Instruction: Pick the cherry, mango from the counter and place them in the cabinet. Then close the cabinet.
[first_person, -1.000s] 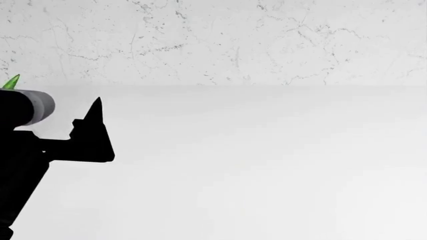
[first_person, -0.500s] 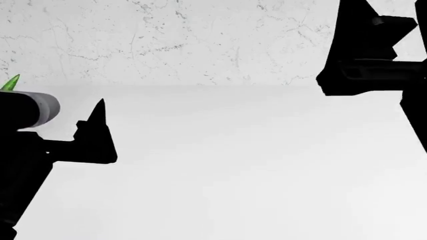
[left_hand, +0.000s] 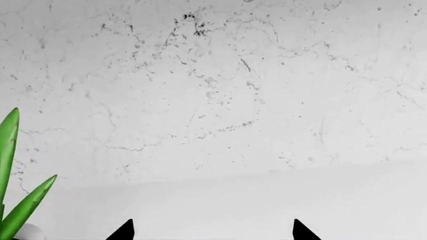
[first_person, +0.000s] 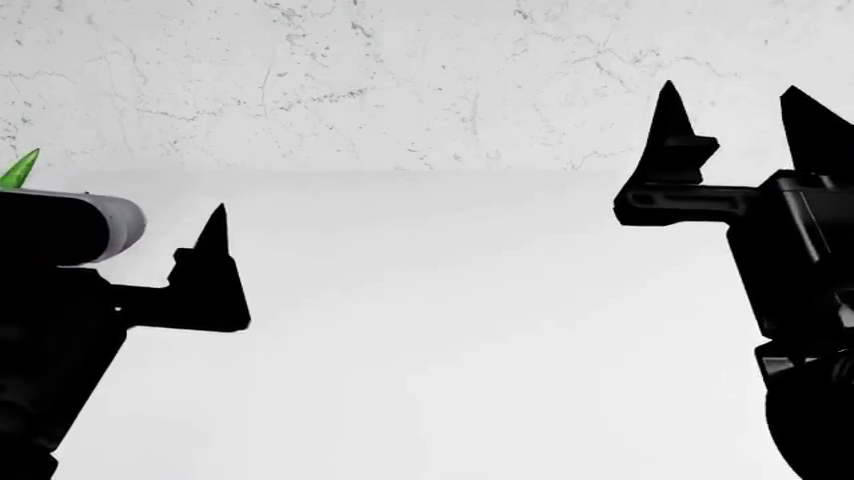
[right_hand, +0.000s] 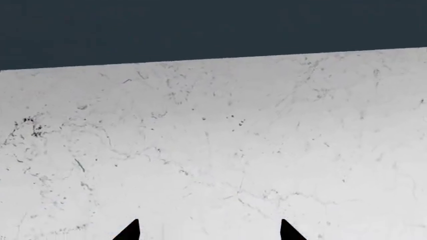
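Note:
The cherry and the mango are out of view in every frame. The white counter stretches ahead to a marbled wall. My left gripper is open and empty, pointing at the wall just above the counter. In the head view only one of its fingertips shows, at the left. At the right of the head view my right gripper is raised, with its two tips apart. The right wrist view shows that gripper open and empty, facing the wall. No cabinet is clearly recognisable.
A green-leaved plant in a white pot stands by the wall at the far left, and a leaf tip peeks over my left arm. A dark blue-grey band runs above the marbled wall.
My right arm has come into the head view from the upper right and dropped lower, its fingers now pointing up. The left gripper has edged slightly to the right.

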